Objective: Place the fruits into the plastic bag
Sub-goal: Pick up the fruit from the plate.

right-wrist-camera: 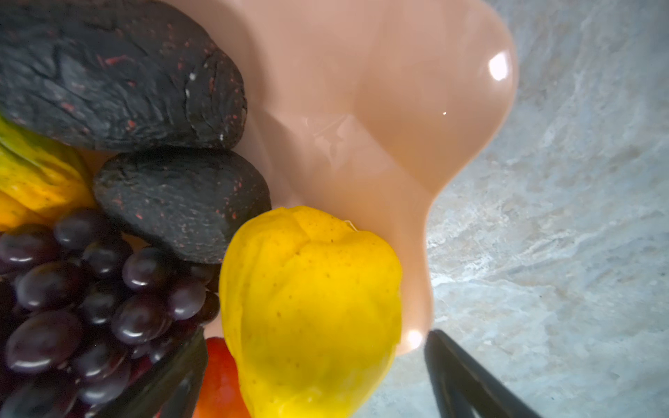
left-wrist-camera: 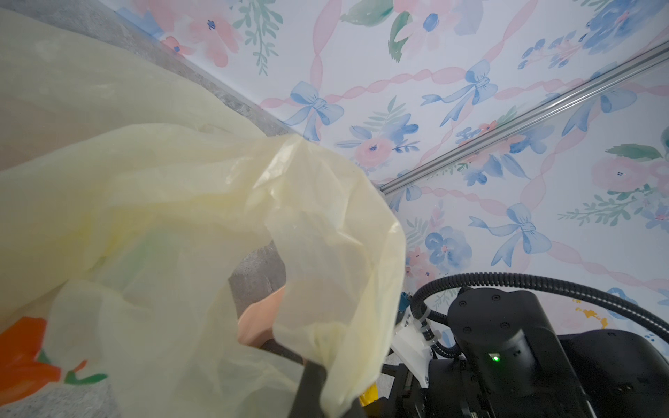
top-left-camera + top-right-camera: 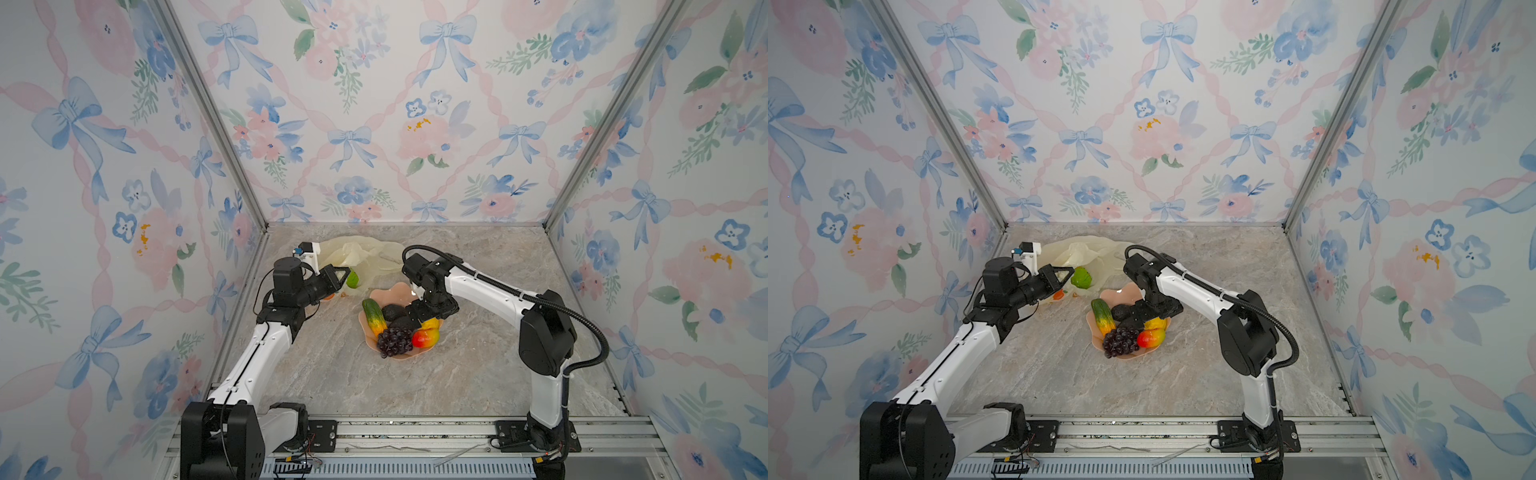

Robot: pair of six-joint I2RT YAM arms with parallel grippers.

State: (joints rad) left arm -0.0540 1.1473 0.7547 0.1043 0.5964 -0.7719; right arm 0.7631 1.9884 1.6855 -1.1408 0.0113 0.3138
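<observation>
Fruits fill a pink bowl on the surface; the right jaws stand apart astride a yellow fruit. Farther back, the left jaws clamp the plastic bag, a green print on its film.

A robotics lab test booth dressed as a home: floral bow wallpaper covers panels between bare aluminium posts, while the left arm and right arm stand on a metal rail edging a marble-look counter.
</observation>
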